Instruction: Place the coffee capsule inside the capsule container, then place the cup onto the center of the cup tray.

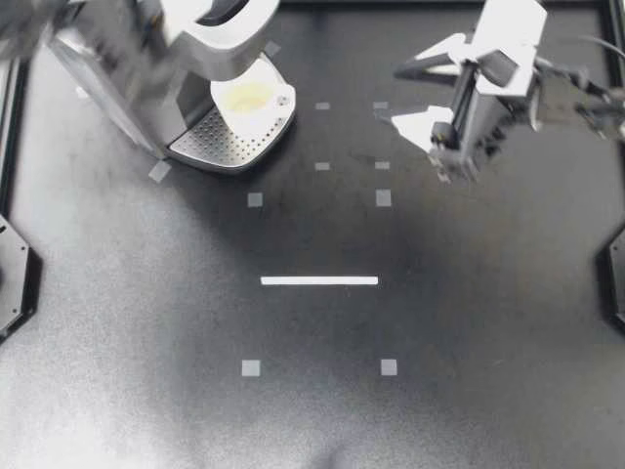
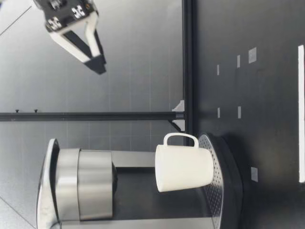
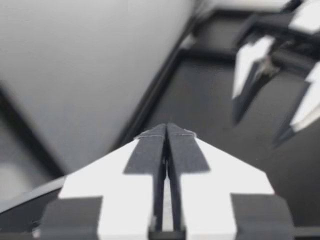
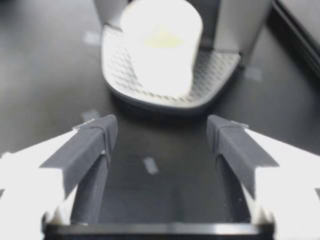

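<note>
Looking down on the desk, found a white cup point(image 1: 252, 98) standing on the perforated cup tray point(image 1: 210, 147) of the coffee machine point(image 1: 117, 59) in the far left corner, off toward the tray's right rim. Saw the right gripper point(image 1: 394, 95) near the far right corner, fingers spread wide, empty, aimed at the cup. Found the left gripper point(image 3: 166, 131) pressed closed on nothing.

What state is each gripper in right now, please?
Left gripper: jaws closed, holding nothing.
Right gripper: jaws open, holding nothing.
</note>
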Robot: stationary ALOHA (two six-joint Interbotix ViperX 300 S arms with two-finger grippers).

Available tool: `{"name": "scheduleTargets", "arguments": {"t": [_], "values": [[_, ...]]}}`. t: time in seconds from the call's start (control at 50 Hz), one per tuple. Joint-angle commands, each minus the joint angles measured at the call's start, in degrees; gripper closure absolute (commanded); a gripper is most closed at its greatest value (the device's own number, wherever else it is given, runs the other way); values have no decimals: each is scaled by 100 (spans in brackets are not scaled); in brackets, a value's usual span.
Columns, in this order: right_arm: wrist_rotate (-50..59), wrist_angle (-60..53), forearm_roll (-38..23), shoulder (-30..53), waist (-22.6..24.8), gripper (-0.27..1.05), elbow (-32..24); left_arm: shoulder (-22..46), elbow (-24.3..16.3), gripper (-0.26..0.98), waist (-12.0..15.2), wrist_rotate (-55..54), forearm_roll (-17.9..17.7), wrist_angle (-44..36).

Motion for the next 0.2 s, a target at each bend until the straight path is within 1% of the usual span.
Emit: {"name": "scheduleTargets", "arguments": {"t": [0.0, 0.18], "values": [[79, -255, 9, -246, 185, 13, 9, -237, 158, 68, -97, -18, -9, -492], [325, -721, 9, -598, 571, 21, 264, -448, 677, 68, -387, -79, -44, -1310]]}}
